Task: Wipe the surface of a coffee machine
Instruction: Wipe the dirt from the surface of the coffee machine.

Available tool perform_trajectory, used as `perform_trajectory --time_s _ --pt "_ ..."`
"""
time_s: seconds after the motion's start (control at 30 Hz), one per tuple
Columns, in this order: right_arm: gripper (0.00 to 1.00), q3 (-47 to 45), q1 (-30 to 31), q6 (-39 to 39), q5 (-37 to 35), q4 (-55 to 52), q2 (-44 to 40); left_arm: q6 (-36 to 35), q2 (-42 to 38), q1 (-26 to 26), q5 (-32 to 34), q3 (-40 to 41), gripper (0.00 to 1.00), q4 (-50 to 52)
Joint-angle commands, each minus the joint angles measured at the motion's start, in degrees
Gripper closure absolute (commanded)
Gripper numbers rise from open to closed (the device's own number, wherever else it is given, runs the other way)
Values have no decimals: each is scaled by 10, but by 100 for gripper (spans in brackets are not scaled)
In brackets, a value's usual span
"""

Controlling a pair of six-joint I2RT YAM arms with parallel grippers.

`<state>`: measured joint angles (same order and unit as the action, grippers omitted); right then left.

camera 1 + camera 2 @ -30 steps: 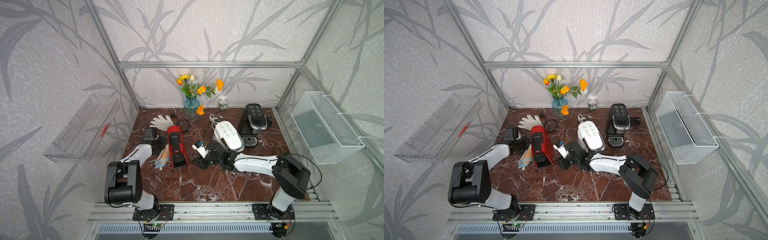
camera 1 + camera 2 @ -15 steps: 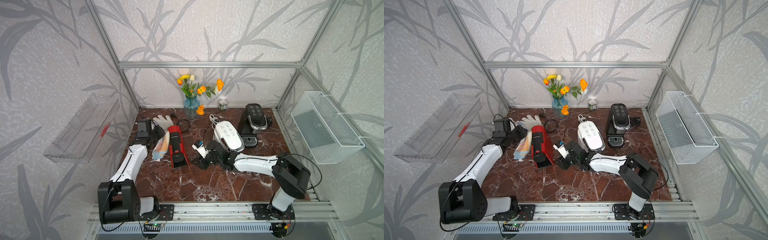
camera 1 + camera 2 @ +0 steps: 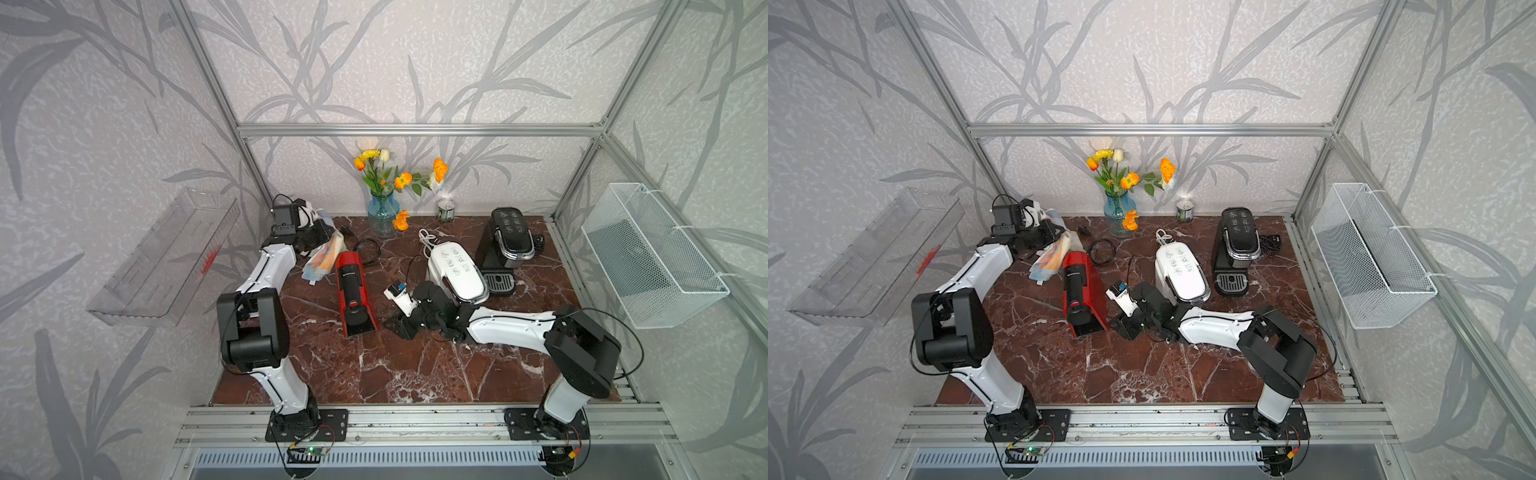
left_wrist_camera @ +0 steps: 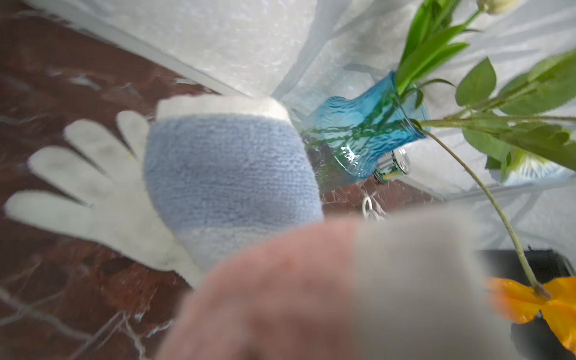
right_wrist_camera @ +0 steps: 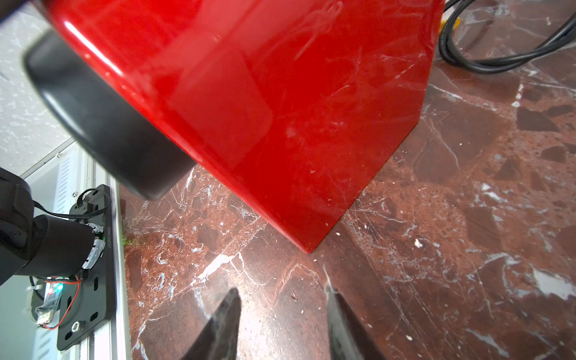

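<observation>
**Two claws: one pinching a cloth, one spread and empty**

Both top views show the whole bench; the left claw (image 3: pixel 312 237) is pressed together on a striped blue, orange and white terry cloth (image 3: pixel 322 261), which hangs from it near the back left corner of the brown marble tabletop (image 3: pixel 374 374); the cloth's lower edge lies just beside the rear end of the glossy red coffee machine (image 3: pixel 353 291), though I cannot tell whether they touch. That red coffee machine stands mid-table, left of a white oval-topped coffee machine (image 3: pixel 457 270) and a black coffee machine (image 3: pixel 509 237). Low over the marble, the right claw (image 5: pixel 283 327) is spread part-way with nothing between its dark fingers (image 5: pixel 224 324), near a lower corner of the red coffee machine.

The left wrist view adds a white knitted glove (image 4: pixel 93 199) lying flat on the marble behind the cloth, and a blue glass vase (image 4: pixel 364 134) up close; the cloth hides that claw's own fingers there. Only the right wrist view shows the bare gap between the right fingers; the top views show that claw merely as a dark shape.
</observation>
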<state>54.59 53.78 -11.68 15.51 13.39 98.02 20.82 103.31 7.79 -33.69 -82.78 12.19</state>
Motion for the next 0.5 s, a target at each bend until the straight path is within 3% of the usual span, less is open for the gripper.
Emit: perform_trajectory --time_s 0.0,0.23,0.47 --pt "54 10 4 6 2 -6 -13 -81 31 1 -107 -45 100 35" --pt "54 10 4 8 2 -7 -19 -69 127 14 -270 -81 100 -1" --pt "54 10 4 9 3 -8 -18 -99 166 15 -280 -57 100 17"
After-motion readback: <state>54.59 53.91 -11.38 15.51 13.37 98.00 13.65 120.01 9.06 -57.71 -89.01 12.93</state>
